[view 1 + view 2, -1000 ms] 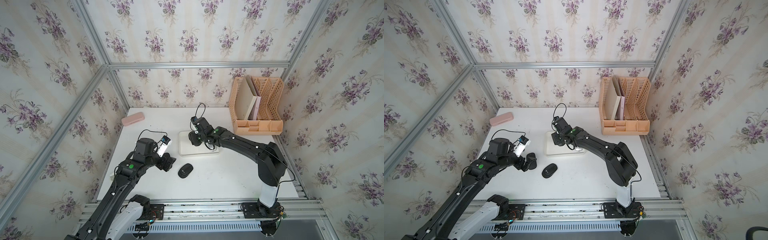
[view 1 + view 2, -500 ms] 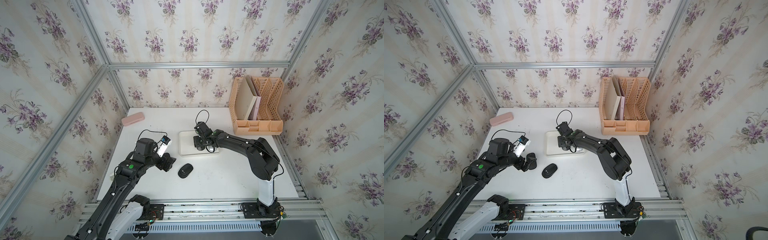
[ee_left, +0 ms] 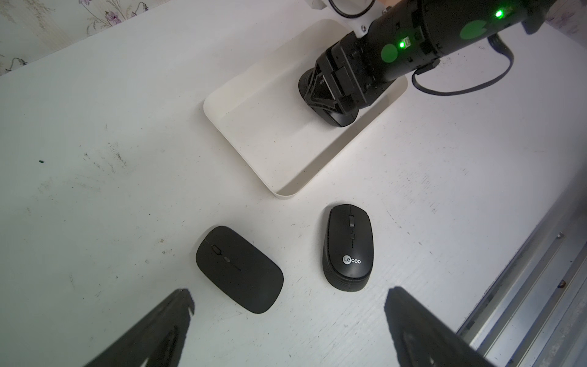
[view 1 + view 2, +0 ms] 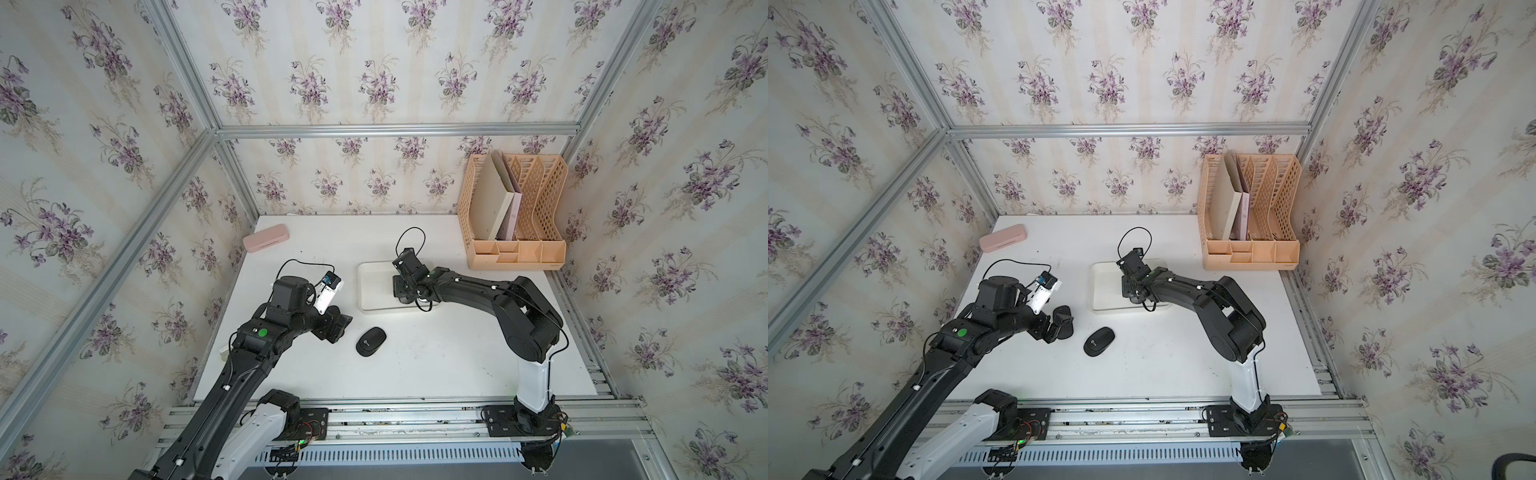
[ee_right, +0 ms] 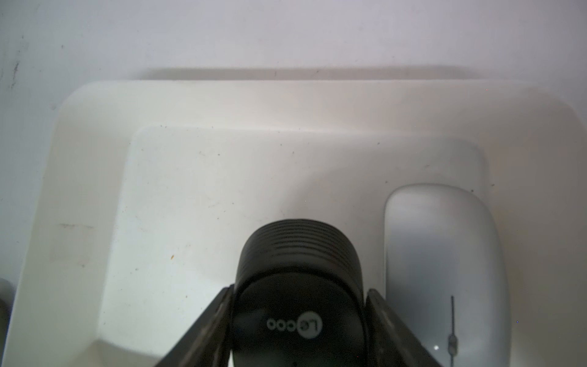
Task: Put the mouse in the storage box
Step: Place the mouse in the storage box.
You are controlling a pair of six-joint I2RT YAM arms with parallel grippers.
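Mouse (image 5: pixel 298 254), black, is pinched by its sides in the right gripper (image 5: pixel 298 294), low inside the box (image 5: pixel 79 190) and just beside a white mouse (image 5: pixel 441 254), probably to land abreast of it without a knock. Left gripper (image 3: pixel 289 295) hangs wide open over a flat mouse (image 3: pixel 238 268) and a humped mouse (image 3: pixel 347 248) on the table (image 3: pixel 111 127), seemingly lined up for the next pick.
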